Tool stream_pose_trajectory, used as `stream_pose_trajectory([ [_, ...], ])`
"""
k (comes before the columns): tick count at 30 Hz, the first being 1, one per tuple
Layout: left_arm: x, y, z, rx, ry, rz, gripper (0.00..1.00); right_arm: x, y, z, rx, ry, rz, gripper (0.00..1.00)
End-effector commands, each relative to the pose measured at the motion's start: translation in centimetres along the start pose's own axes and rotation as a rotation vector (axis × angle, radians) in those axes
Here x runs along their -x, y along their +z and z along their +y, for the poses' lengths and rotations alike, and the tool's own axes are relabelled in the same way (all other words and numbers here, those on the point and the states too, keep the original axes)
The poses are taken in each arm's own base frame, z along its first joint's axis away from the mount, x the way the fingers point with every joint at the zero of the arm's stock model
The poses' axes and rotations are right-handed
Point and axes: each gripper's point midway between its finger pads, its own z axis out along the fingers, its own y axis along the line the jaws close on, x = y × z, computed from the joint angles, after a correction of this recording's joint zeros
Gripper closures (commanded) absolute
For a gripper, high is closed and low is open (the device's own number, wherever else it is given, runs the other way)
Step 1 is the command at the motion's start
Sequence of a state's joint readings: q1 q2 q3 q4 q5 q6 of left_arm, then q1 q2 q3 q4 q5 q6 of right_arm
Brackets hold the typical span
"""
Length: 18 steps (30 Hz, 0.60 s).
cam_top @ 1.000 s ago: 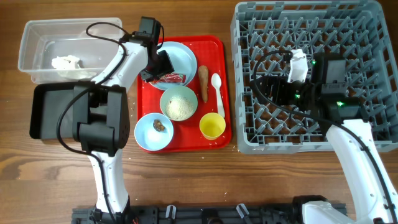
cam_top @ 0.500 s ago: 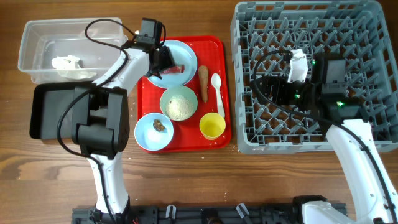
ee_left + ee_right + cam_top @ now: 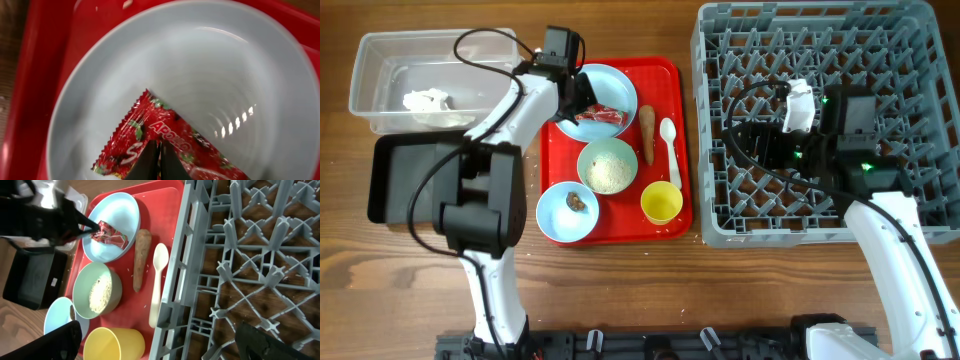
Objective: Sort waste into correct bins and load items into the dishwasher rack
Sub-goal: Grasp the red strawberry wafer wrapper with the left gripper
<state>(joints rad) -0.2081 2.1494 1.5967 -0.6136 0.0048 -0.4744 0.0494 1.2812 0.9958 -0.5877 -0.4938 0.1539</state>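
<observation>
A red-and-white wrapper (image 3: 165, 137) lies on the round pale-blue plate (image 3: 612, 88) at the back of the red tray. My left gripper (image 3: 160, 159) is shut on the wrapper (image 3: 601, 116), its two dark fingertips pressed together on the wrapper's near edge. My right gripper (image 3: 167, 345) stands open over the grey dishwasher rack (image 3: 910, 60), holding nothing. On the tray are a bowl of rice (image 3: 607, 166), a bowl with a brown lump (image 3: 568, 210), a yellow cup (image 3: 661, 203), a white spoon (image 3: 668, 138) and a brown carrot-like stick (image 3: 647, 132).
The clear tub (image 3: 380, 70) at the back left holds a white tissue scrap (image 3: 426, 99). The black tray (image 3: 392, 180) sits just in front of it. The red serving tray (image 3: 665, 75) lies between the bins and the rack. Loose rice grains dot the tray (image 3: 131, 271).
My left gripper has closed on the wrapper, and the wrapper has shifted slightly further onto the plate. The right arm has not moved.
</observation>
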Motion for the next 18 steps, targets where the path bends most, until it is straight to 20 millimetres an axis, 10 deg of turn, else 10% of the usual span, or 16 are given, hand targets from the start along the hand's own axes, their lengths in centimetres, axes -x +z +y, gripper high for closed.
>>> stream_pose_trajectory([
  [1, 3.2, -5.8, -2.3, -0.077, -0.061, -0.113, 0.72, 0.8, -0.1, 0.5, 0.019, -0.003, -0.012, 0.0],
  [6, 1.0, -4.2, -2.6, -0.052, -0.262, -0.045, 0.62, 0.8, -0.1, 0.6, 0.02, -0.005, -0.014, 0.0],
  [9, -1.1, -2.3, -3.3, -0.024, -0.307, 0.011, 0.01, 0.8, -0.1, 0.6, 0.02, -0.004, -0.014, 0.0],
  [18, -4.2, 1.8, -3.2, 0.114, -0.409, -0.006, 0.0, 0.7, -0.1, 0.5, 0.019, -0.003, -0.011, 0.0],
])
